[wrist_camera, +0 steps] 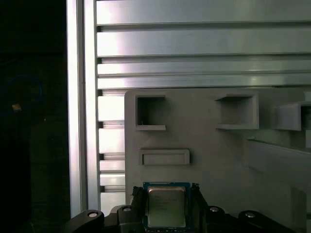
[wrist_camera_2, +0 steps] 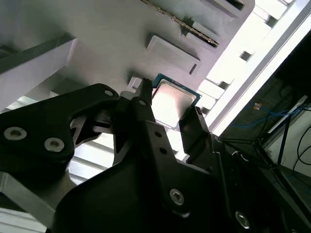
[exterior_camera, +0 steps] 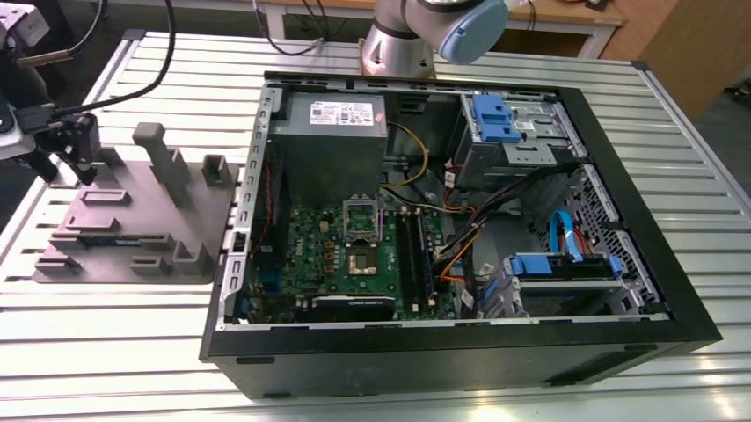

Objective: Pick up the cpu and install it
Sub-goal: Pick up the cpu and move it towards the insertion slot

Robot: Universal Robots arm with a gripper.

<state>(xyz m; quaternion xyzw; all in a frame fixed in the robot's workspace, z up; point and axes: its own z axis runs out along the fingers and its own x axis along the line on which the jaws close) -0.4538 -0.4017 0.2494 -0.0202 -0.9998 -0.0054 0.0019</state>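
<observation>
The cpu [wrist_camera: 166,206], a small square chip with a shiny metal top and green rim, sits between my gripper's two black fingers in both wrist views. My gripper [wrist_camera_2: 170,103] is shut on the cpu [wrist_camera_2: 171,101], one finger against each of two opposite edges. In the exterior view the gripper [exterior_camera: 66,167] hangs over the far corner of the grey fixture tray [exterior_camera: 129,220], at the exterior view's left. The green motherboard [exterior_camera: 334,264] lies inside the open computer case, and its metal-framed socket [exterior_camera: 360,259] sits near the board's middle, well away from the gripper.
The black computer case [exterior_camera: 470,352] lies open on a slatted aluminium table [exterior_camera: 105,352]. Inside are a grey power supply [exterior_camera: 334,123], blue drive brackets [exterior_camera: 493,119] and loose cables [exterior_camera: 470,237]. Upright posts [exterior_camera: 158,149] rise from the fixture tray. The arm's base [exterior_camera: 399,48] stands behind the case.
</observation>
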